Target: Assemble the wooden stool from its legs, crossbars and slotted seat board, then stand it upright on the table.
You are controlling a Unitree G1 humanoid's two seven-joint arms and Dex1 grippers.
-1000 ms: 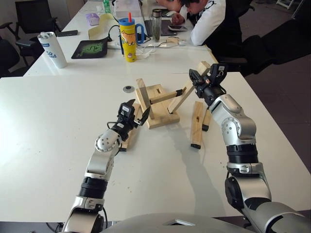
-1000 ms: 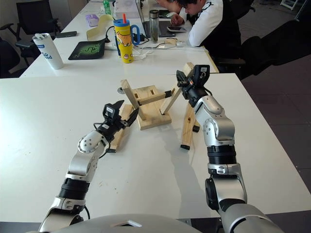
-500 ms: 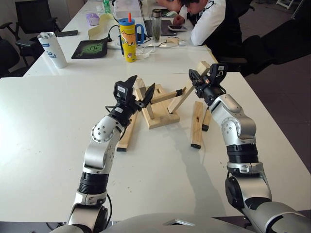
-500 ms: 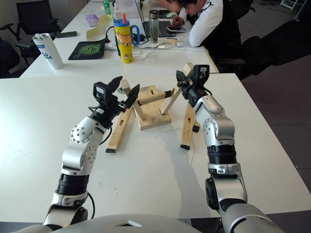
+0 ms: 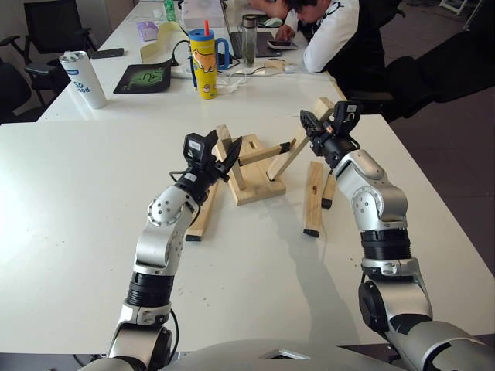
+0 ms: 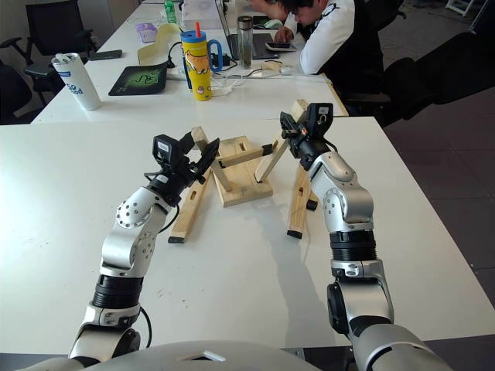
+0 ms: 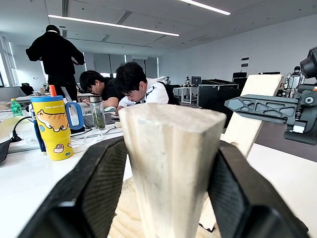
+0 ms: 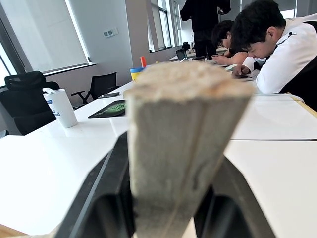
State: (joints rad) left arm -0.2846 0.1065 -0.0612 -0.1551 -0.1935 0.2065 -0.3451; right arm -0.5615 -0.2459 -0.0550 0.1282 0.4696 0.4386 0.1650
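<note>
Left pincer point(image 5: 220, 151) is pinching the top of the upright left leg point(image 5: 234, 171), right pincer point(image 5: 315, 124) is pinching the top of the tilted right leg point(image 5: 288, 158), both slotted into the seat board point(image 5: 259, 189) lying mid-desk point(image 5: 77, 201); looks like light, stiff wood, so I'd hold the flat faces and not wrench those joints.

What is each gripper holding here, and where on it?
The left gripper clamps the upright leg at its top end; the right gripper clamps the slanted leg at its upper end.
</note>
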